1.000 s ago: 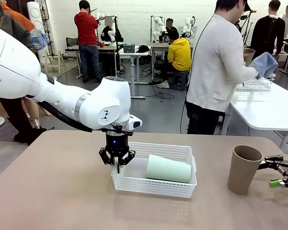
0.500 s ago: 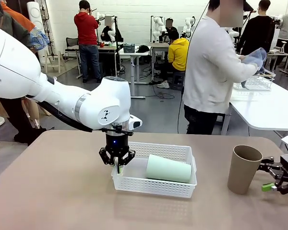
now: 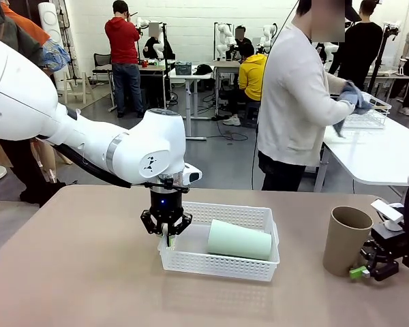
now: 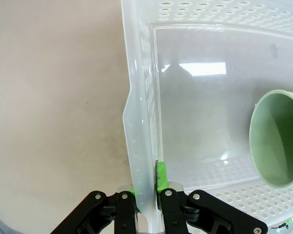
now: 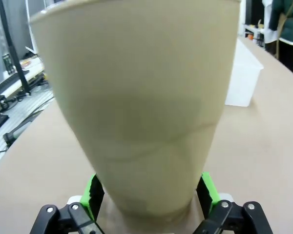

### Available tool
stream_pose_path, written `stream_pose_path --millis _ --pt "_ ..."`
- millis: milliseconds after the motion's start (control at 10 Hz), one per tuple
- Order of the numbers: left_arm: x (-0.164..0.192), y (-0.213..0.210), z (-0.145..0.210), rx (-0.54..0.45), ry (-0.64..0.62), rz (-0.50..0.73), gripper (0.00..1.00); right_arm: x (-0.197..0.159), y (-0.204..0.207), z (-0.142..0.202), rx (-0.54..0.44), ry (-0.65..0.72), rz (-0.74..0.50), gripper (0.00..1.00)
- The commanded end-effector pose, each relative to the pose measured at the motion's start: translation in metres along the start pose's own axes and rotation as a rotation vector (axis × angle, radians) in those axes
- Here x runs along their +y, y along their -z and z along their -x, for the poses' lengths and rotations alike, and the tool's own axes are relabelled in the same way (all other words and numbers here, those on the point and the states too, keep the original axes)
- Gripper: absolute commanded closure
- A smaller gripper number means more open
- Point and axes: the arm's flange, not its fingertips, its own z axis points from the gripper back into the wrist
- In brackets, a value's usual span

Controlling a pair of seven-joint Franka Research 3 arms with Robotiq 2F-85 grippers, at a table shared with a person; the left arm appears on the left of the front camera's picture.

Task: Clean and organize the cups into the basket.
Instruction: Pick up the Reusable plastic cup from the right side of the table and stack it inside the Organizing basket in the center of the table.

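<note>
While on tan tabletop (image 3: 75,272) in crowded lab, pinches lattice basket (image 3: 218,264) wall with left gripper (image 3: 168,240). Flanks tan-brown cup (image 3: 345,240) with right gripper's (image 3: 362,270) spread jaws.

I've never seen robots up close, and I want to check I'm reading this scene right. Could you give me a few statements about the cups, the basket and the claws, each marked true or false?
1. The mint green cup lies on its side inside the basket. True.
2. The brown cup stands in the basket too. False: it stands upright on the table, to the right of the basket.
3. The left claw is pinched shut on the basket's wall. True.
4. The right claw is clamped shut on the brown cup. False: its jaws are open, with one finger on either side of the cup's base.
</note>
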Motion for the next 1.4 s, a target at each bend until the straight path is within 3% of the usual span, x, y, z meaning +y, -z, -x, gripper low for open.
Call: stream_pose_path --millis 0,200,300,400,500,600,700,900,1000,1300 --pt "0.001 0.0 0.0 -0.001 0.001 0.0 1.0 -0.006 0.014 -0.003 0.009 -0.025 -0.016 0.0" --pt "0.001 0.0 0.0 -0.001 0.001 0.0 1.0 -0.01 0.028 -0.008 -0.013 -0.064 -0.048 0.0" --pt "0.001 0.0 0.0 -0.001 0.001 0.0 1.0 -0.011 0.031 -0.008 -0.03 -0.1 -0.07 0.07" --pt "0.001 0.0 0.0 -0.001 0.001 0.0 1.0 -0.01 0.032 -0.008 -0.02 -0.086 -0.069 0.6" --pt "0.001 0.0 0.0 -0.001 0.001 0.0 1.0 -0.011 0.033 -0.008 -0.019 -0.087 -0.065 0.67" --pt "0.001 0.0 0.0 -0.001 0.001 0.0 1.0 -0.01 0.032 -0.007 -0.017 -0.087 -0.062 0.66" --pt "0.001 0.0 0.0 -0.001 0.001 0.0 1.0 -0.009 0.031 -0.007 -0.016 -0.088 -0.059 1.0" --pt "0.001 0.0 0.0 -0.001 0.001 0.0 1.0 -0.008 0.031 -0.011 -0.02 -0.072 -0.032 1.0" --pt "0.001 0.0 0.0 -0.001 0.001 0.0 1.0 -0.007 0.029 -0.028 -0.039 -0.015 0.066 0.44" --pt "0.001 0.0 0.0 -0.001 0.001 0.0 1.0 0.014 0.018 -0.125 -0.032 0.088 0.242 0.44"
